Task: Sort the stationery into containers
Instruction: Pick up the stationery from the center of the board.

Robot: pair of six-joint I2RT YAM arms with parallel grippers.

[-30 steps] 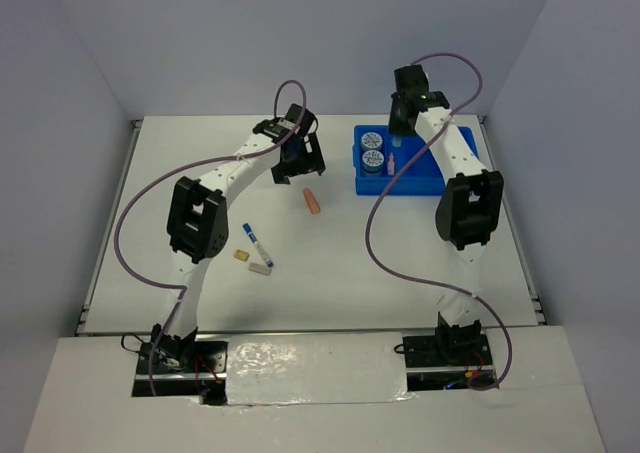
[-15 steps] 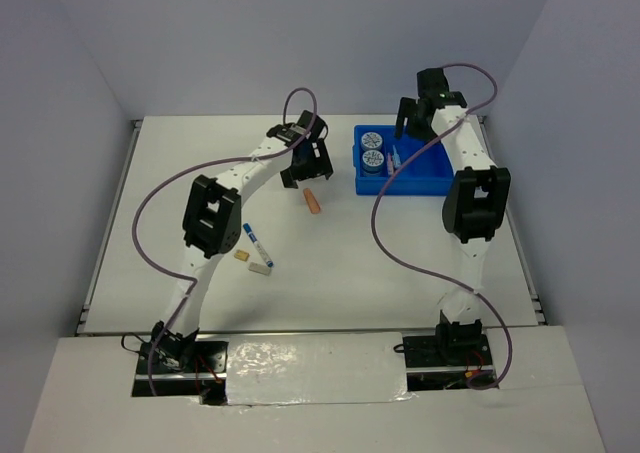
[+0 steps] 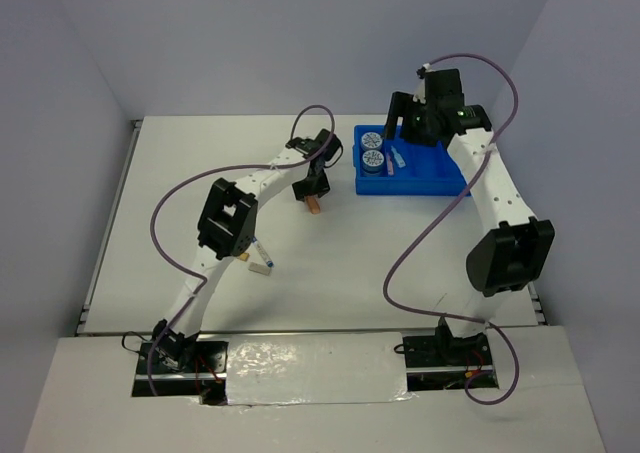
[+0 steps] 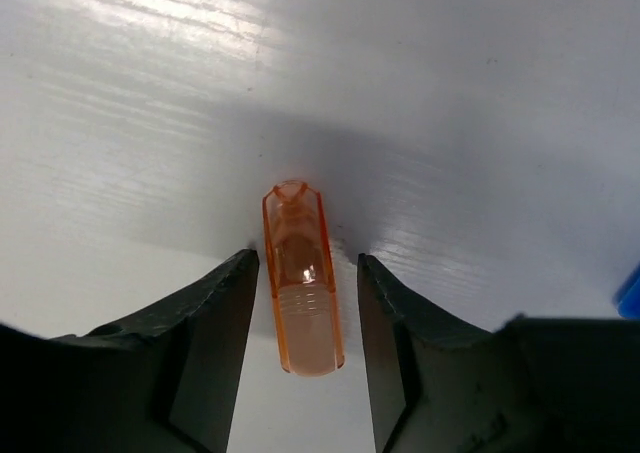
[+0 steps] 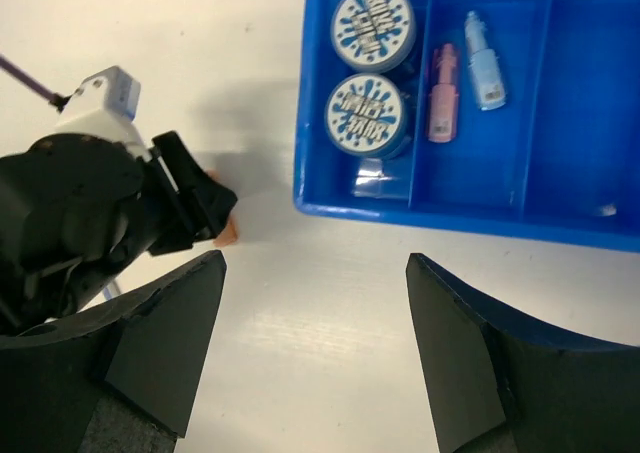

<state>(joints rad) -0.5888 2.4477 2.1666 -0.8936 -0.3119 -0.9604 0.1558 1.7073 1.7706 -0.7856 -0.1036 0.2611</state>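
Straddling the orange bar (image 4: 300,283), the left claw (image 4: 305,261) stands unclenched, a finger close on each side, not yet pinching. Bar lies flat on the table (image 4: 450,123) just left of the blue tray (image 5: 480,163), long axis running along the gap. Right claw (image 5: 315,263) hangs released, empty.

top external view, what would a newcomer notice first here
The blue tray at the back right of the white table stands out, with two patterned rolls in its left compartment. Beside it, the left end effector straddles an orange bar lying flat on the table.
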